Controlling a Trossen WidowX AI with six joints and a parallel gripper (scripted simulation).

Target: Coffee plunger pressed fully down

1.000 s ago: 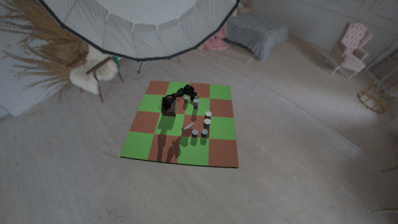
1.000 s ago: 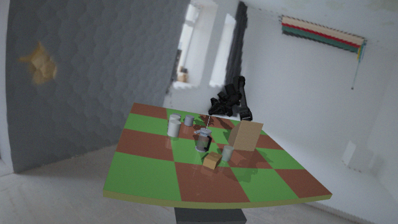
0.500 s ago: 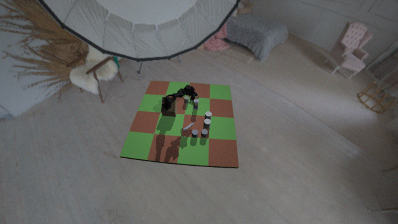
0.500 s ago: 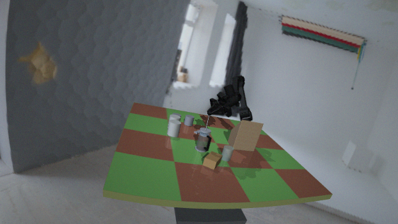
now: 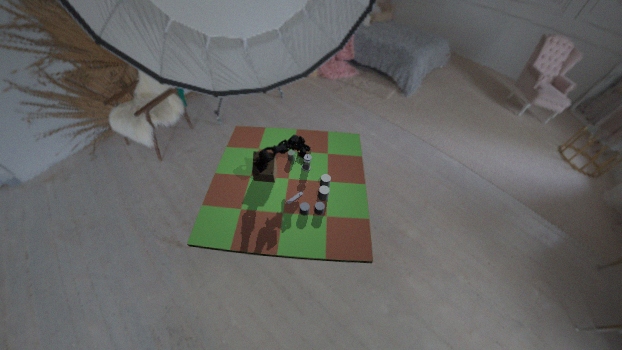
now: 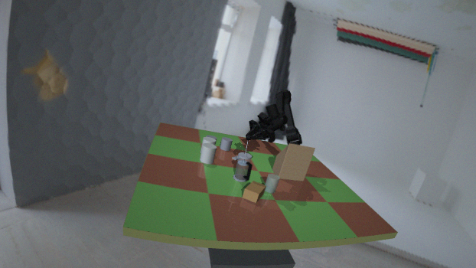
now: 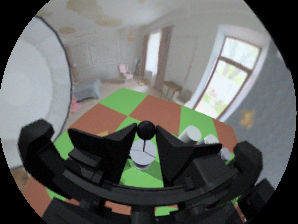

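Observation:
The coffee press (image 5: 307, 164) (image 6: 241, 172) stands upright on the checkered table top (image 5: 350, 240) (image 6: 172, 203), with a glass body, pale lid and black handle. Its thin plunger rod (image 6: 246, 148) (image 7: 144, 145) rises high out of the lid (image 7: 143, 156). The round black plunger knob (image 7: 146, 130) is at the top of the rod. My gripper (image 6: 248, 138) (image 7: 146, 126) is shut on the knob, a fingertip on either side, well above the lid. The press's lower body is mostly hidden in the wrist view.
A brown box (image 5: 264, 173) (image 6: 298, 162) stands by the arm's base. A pale cup (image 5: 291, 155) (image 6: 272, 184) and a wooden block (image 6: 254, 192) are near the press. Several pale cylinders (image 5: 324, 193) (image 6: 207, 154) (image 7: 190, 135) stand to its other side, near a light bar (image 5: 295, 198).

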